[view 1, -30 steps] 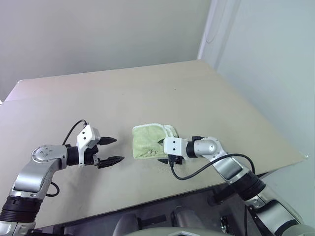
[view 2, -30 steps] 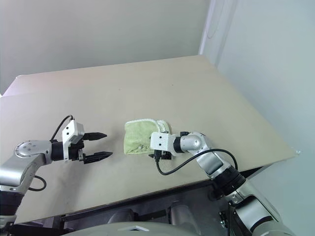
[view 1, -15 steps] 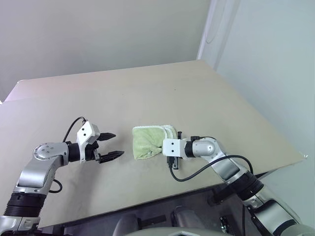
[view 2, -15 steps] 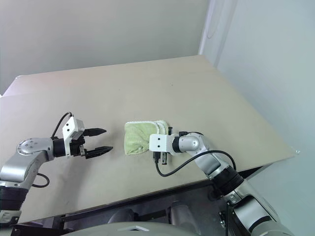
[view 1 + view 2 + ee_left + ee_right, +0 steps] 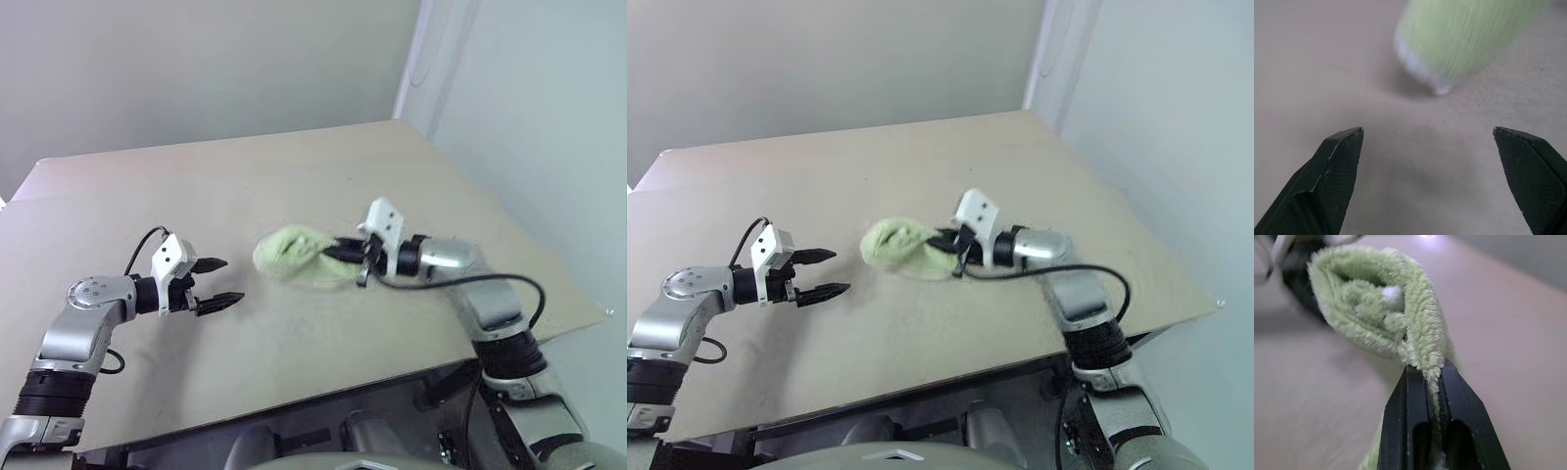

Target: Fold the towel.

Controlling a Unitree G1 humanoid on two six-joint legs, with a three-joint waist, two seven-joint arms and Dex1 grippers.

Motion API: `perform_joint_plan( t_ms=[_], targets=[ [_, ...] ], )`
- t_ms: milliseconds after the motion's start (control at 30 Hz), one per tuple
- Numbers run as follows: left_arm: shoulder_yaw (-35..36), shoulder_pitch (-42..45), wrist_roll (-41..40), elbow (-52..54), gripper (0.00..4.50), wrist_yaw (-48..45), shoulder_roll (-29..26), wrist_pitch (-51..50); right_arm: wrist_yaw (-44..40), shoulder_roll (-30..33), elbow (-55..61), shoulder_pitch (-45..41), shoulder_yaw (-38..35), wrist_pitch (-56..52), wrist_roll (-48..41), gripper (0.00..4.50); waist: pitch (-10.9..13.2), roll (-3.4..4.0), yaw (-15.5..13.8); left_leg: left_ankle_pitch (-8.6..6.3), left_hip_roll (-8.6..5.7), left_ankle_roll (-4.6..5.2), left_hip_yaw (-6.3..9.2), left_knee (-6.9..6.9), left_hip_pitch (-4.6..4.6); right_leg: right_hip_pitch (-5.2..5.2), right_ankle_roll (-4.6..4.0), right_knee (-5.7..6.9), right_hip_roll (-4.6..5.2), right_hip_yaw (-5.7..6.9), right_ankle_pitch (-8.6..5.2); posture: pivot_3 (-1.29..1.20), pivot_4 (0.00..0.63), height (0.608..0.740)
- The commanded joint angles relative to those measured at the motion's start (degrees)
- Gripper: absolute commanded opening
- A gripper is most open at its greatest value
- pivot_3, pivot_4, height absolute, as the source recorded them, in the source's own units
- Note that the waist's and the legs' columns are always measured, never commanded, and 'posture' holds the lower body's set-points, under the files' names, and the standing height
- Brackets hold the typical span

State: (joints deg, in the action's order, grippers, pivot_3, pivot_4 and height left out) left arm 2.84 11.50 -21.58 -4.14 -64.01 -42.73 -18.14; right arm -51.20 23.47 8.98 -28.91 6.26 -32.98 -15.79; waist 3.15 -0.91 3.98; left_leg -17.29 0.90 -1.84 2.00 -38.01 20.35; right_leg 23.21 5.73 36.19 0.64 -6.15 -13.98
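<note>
My right gripper (image 5: 340, 253) is clamped on the towel (image 5: 291, 256): the right wrist view shows my two flat black fingers (image 5: 1406, 431) pinched tight with a thin fold of fuzzy pile squeezed between them. The towel is light green terry, thick and nubbly, and it is bunched into a rounded, loosely rolled lump rather than lying flat. A small white tuft (image 5: 1391, 294) sits in the curled part. The bundle hangs from my right fingertips above the table (image 5: 294, 186), near its middle; whether its lower edge touches the surface I cannot tell.

My left gripper (image 5: 217, 283) is spread wide with nothing between its fingers. Its tapered black fingertips (image 5: 1337, 161) carry a fine stippled texture on the inner faces. It points toward the towel from beside it and stands apart from the cloth.

The table top is a smooth, matte beige slab with a straight front edge.
</note>
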Motion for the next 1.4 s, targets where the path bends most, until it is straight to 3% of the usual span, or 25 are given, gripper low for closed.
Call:
perform_joint_plan(
  t_ms=[33, 167, 367, 567, 800, 1233, 1267, 1400],
  targets=[
    [-0.4, 1.1, 0.4, 0.9, 4.5, 0.0, 0.3, 0.4, 4.1, 0.4, -1.7, -3.3, -5.6, -1.9, -2.3, 0.02, 0.0, 0.01, 0.0, 0.0, 0.0, 0.0, 0.0, 0.02, 0.0, 0.01, 0.0, 0.0, 0.0, 0.0, 0.0, 0.0, 0.0, 0.74],
    [-1.2, 1.2, 0.8, 1.4, 4.5, 0.6, 0.9, 0.3, 8.5, 3.2, -8.0, -6.8, -9.1, 0.2, 0.2, 0.02, 0.0, 0.04, 0.0, 0.0, 0.0, 0.0, -0.04, 0.03, 0.02, 0.05, -0.03, -0.01, 0.0, -0.02, 0.01, 0.0, 0.0, 0.74],
    [-2.2, 1.9, 1.3, 1.4, 4.5, 0.9, 1.8, 0.2, 12.3, 9.3, -18.4, -10.3, -7.7, 11.0, 8.0, 0.02, 0.0, 0.07, 0.1, 0.0, -0.02, 0.0, -0.07, 0.06, 0.05, 0.06, -0.07, -0.07, 0.02, -0.04, 0.04, 0.0, 0.0, 0.74],
    [-2.3, 2.0, 1.6, 1.3, 4.5, 1.1, 2.2, 0.4, 16.0, 7.1, -19.6, -7.1, -3.8, 17.4, 13.1, 0.02, 0.1, 0.12, 0.3, -0.01, 0.01, 0.02, -0.08, 0.13, 0.04, 0.13, -0.11, -0.01, -0.04, -0.08, 0.09, 0.0, 0.0, 0.74],
    [-1.9, 1.9, 1.2, 1.7, 4.5, 1.4, 2.2, 0.1, 14.7, 3.1, -17.8, 1.4, 2.4, 18.8, 15.3, 0.02, 0.1, 0.12, 0.0, -0.01, -0.02, 0.02, -0.09, 0.08, 0.08, 0.1, -0.14, -0.03, 0.01, -0.08, 0.1, 0.0, 0.0, 0.74],
    [-0.8, 1.0, 0.7, 3.0, 4.5, 1.6, 1.2, -0.9, 9.0, 5.4, -14.6, 6.5, 5.8, 19.4, 16.5, 0.02, 0.1, 0.12, 0.1, -0.01, -0.01, 0.02, -0.08, 0.04, 0.01, 0.06, 0.0, 0.0, -0.02, -0.09, 0.0, 0.0, 0.0, 0.74],
    [-0.8, 1.1, 0.8, 2.9, 4.5, 1.6, 1.2, -0.9, 8.5, 5.5, -14.3, 6.4, 5.5, 19.3, 16.1, 0.56, 0.1, 0.12, 0.1, -0.01, -0.01, 0.02, -0.08, 0.04, 0.02, 0.06, 0.0, 0.0, -0.02, -0.09, 0.0, 0.0, 0.0, 0.74],
    [-0.8, 1.3, 0.9, 2.7, 4.5, 1.7, 1.2, -0.9, 5.5, 5.9, -11.6, 6.3, 4.0, 17.1, 13.1, 1.85, 0.1, 0.12, 0.1, -0.01, -0.01, 0.02, -0.08, 0.04, 0.02, 0.07, 0.01, 0.0, -0.02, -0.09, 0.01, 0.0, 0.0, 0.74]
  ],
)
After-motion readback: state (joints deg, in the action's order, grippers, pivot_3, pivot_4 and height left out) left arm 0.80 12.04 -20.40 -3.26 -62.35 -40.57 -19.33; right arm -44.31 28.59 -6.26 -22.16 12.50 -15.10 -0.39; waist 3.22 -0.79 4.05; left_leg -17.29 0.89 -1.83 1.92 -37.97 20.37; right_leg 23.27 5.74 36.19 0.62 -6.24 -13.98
